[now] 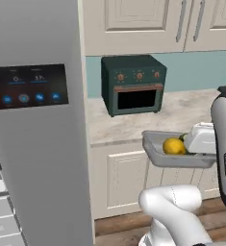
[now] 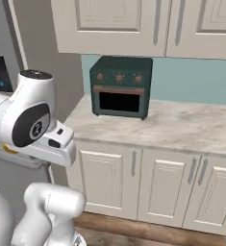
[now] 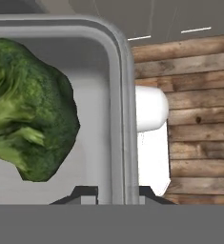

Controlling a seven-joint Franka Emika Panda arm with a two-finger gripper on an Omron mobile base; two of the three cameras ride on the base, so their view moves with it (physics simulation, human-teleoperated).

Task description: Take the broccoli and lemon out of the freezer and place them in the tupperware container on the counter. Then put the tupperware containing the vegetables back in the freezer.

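We count one broccoli [image 3: 30, 112], one lemon [image 1: 173, 146], one tray [image 1: 155, 150], one toaster oven [image 1: 133, 84] and one freezer [image 1: 37, 144].

The tupperware container [image 3: 117, 95] clamped in my gripper [image 3: 117, 193] looks like smooth grey plastic with a soft satin sheen along its rim. Inside it, the broccoli [image 3: 27, 109] is rough and knobbly, matt dark green, while the lemon [image 1: 173, 146] has a smooth, faintly glossy yellow skin. The freezer [image 1: 42, 158] has a flat, brushed-metal grey finish, and its display panel [image 1: 29, 86] is dark and glassy. My table [image 2: 182, 125] is polished beige marbled stone. The toaster oven [image 2: 120, 86] is matt dark green. The floor [image 3: 199, 105] is knotty brown wooden planks.
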